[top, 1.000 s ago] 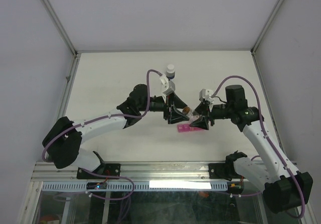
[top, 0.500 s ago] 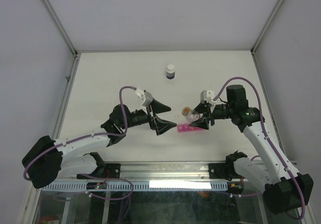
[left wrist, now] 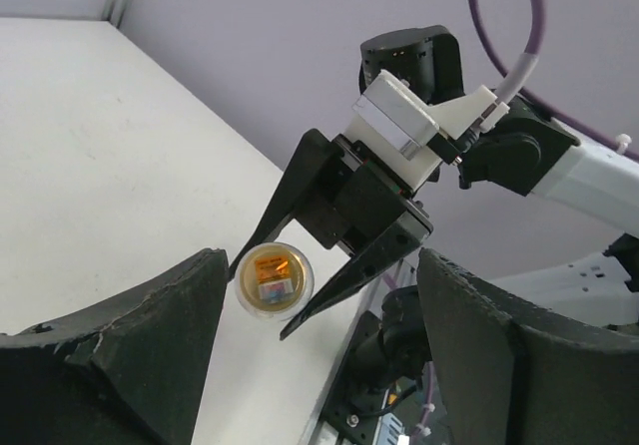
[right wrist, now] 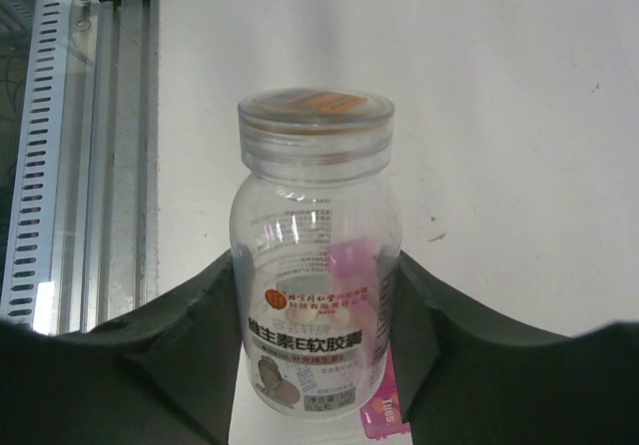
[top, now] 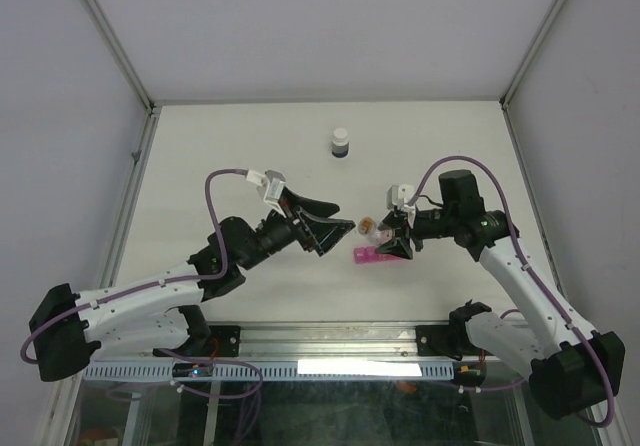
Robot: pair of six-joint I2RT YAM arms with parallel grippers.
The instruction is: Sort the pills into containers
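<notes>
Both grippers meet over the middle of the table (top: 220,166). The left gripper (top: 326,228) is spread wide and empty. One pink organizer strip (top: 366,256) lies flat just beneath the right gripper (top: 388,238), which is the nearer one, with its long axis running left-right. One dark bottle (top: 341,144) stands far back. One clear vial (top: 374,230) (orange cap facing left) is pinched in the right gripper.

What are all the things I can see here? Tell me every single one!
clear vial: one, see-through with an orange cap, held in the right gripper
pink pill organizer: one, pink, on the table just below the right gripper
dark bottle: one, dark with a white cap, upright near the far middle of the table
table: one, white, under everything
left gripper: one, black, open and empty, facing the vial
right gripper: one, black, shut on the clear vial
</notes>
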